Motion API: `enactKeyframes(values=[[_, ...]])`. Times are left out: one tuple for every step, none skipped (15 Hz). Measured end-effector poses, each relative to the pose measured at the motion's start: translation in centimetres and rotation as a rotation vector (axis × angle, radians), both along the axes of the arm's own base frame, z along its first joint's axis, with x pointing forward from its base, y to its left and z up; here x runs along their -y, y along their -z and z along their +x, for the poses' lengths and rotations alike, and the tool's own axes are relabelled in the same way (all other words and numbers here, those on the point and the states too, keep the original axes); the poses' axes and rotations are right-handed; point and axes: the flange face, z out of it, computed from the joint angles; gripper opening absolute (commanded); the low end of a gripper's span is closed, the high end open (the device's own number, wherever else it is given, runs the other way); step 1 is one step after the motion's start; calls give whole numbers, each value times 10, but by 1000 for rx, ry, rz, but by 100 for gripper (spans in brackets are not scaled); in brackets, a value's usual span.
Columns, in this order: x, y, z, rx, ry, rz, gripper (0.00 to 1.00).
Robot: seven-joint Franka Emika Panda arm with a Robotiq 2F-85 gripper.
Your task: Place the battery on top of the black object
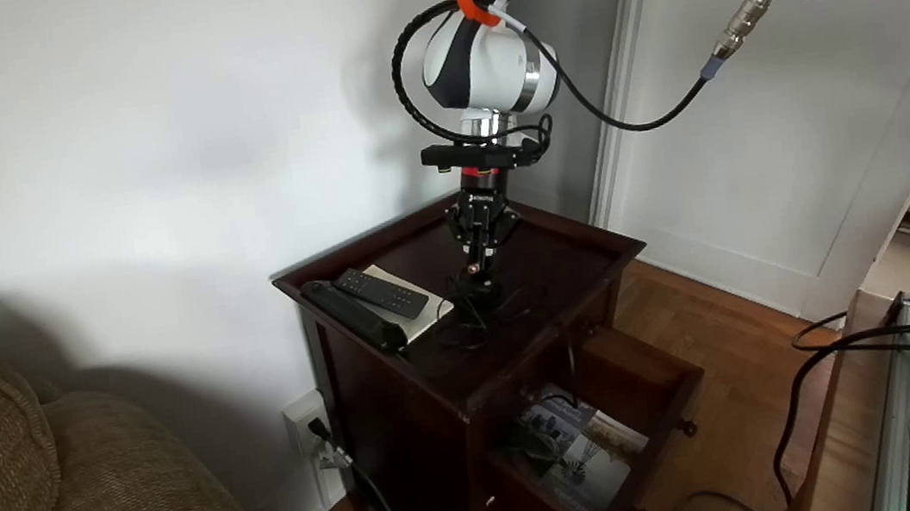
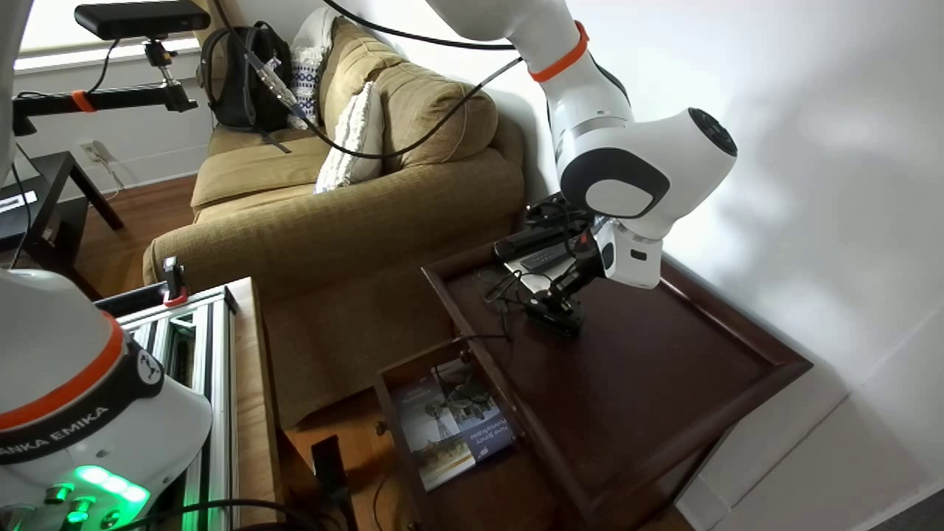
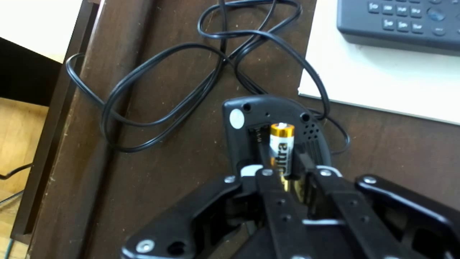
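Over the black object [image 3: 300,135], the battery [image 3: 282,149] is pinched tightly in my gripper [image 3: 285,158], its gold-banded end exposed; I cannot tell whether battery and object touch. Beside the battery, as seen in the wrist view, the object shows a dark recess [image 3: 256,144]. Just beside the object lies a loosely coiled black cord [image 3: 224,59]. Farther out, I see a remote control [image 3: 399,21] on a pale flat item [image 3: 373,82]. Both object and flat item lie on a dark wooden cabinet [image 2: 664,413], whose pulled-out drawer [image 1: 646,358] holds a printed booklet [image 1: 598,468]. A brown sofa [image 2: 354,221] appears in both exterior views.
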Motion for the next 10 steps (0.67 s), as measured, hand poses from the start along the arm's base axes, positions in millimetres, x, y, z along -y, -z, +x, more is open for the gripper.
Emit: enactKeyframes(values=[[0, 0, 0, 1, 0, 0, 4], [0, -1, 1, 2, 0, -1, 4], [0, -1, 1, 2, -1, -1, 4], [0, -1, 1, 3, -1, -1, 4], [0, -1, 2, 4, -1, -1, 4], [0, -1, 2, 5, -2, -2, 4], [0, -2, 2, 5, -2, -2, 4], [0, -2, 3, 6, -3, -2, 4], [0, -1, 3, 5, -3, -3, 4], [0, -1, 3, 5, -4, -3, 4]])
